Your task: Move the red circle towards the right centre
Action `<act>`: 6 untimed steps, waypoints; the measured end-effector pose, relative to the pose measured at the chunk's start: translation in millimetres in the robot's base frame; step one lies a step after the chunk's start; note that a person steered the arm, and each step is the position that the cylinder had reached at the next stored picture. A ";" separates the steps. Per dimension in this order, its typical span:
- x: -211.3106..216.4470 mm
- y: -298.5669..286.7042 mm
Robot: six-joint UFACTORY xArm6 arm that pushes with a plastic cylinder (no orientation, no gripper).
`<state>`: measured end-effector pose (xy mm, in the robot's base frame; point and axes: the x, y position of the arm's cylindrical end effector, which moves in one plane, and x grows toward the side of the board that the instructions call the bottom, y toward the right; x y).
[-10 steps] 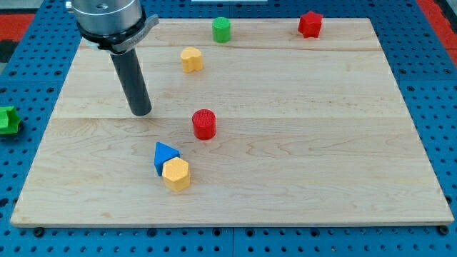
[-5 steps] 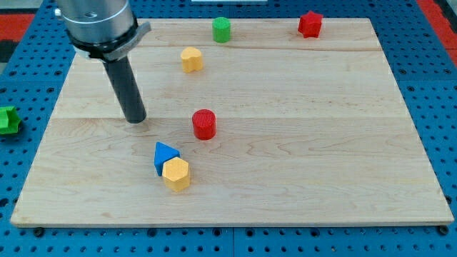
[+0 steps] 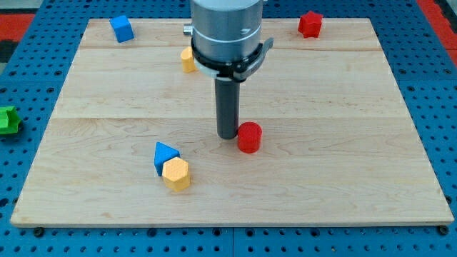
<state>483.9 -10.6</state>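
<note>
Wooden tabletop (image 3: 343, 178) on blue pegboard. Upright rod, my tip (image 3: 228, 135) touching red circle (image 3: 249, 137) from the view's left, near centre; no hand fitted. Blue triangle (image 3: 165, 155) against yellow hexagon (image 3: 176, 174) lower left; red star (image 3: 310, 23) top right.

No readable text, no labels, no brands, no numbers — blocks, board, rod all unmarked
</note>
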 end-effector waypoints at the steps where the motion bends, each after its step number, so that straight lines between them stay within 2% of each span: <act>1: 14.1 -9.5; 3: 11.4 81.1; 4: 2.7 108.5; 6: -52.7 129.0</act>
<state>431.3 118.4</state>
